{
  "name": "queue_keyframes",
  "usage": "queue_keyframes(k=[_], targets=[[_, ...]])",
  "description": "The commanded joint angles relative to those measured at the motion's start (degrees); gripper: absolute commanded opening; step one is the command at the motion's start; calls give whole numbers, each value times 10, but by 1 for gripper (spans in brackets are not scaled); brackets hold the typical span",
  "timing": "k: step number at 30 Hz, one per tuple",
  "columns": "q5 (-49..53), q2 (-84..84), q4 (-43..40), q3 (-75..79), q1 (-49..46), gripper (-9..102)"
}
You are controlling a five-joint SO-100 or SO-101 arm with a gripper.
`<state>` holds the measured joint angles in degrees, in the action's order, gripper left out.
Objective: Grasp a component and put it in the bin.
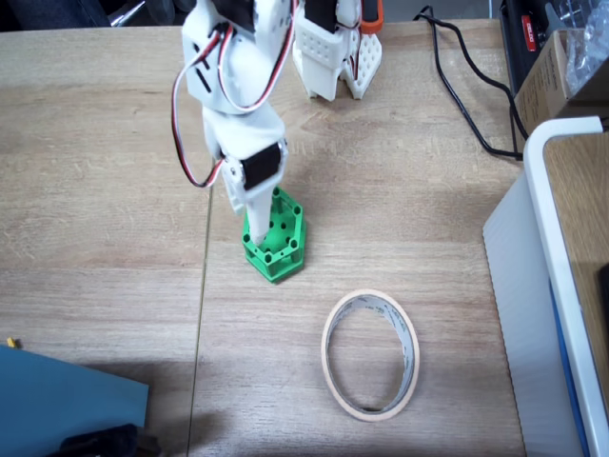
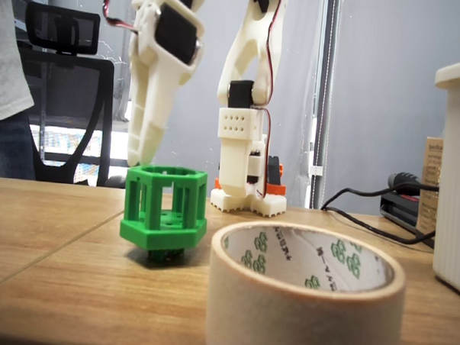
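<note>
The green hexagonal component (image 1: 277, 240) sits left of the table's middle, its holed face up. My white gripper (image 1: 255, 225) comes down at a slant onto its near-left rim, jaws closed over that wall, fingertips hidden inside the block. From the low fixed view the gripper (image 2: 143, 158) meets the component (image 2: 166, 208) at its top left edge, and the block stands on the wood on a narrower foot. The bin, a beige tape ring (image 1: 370, 354), lies flat to the lower right of the block, about a hand's width away; it looms close in the low view (image 2: 305, 298).
A large white-edged box (image 1: 557, 286) lines the right side. Black cables (image 1: 457, 86) run across the back right. The arm's white base (image 1: 328, 52) stands behind the block. A blue sheet (image 1: 67, 400) covers the front left corner.
</note>
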<state>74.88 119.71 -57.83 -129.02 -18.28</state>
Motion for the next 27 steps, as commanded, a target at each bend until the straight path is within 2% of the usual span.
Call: queue_keyframes(k=[1, 13, 27], targets=[[5, 41, 4, 6, 18, 17], [6, 60, -114, 16, 17, 17], [6, 50, -120, 8, 15, 17]])
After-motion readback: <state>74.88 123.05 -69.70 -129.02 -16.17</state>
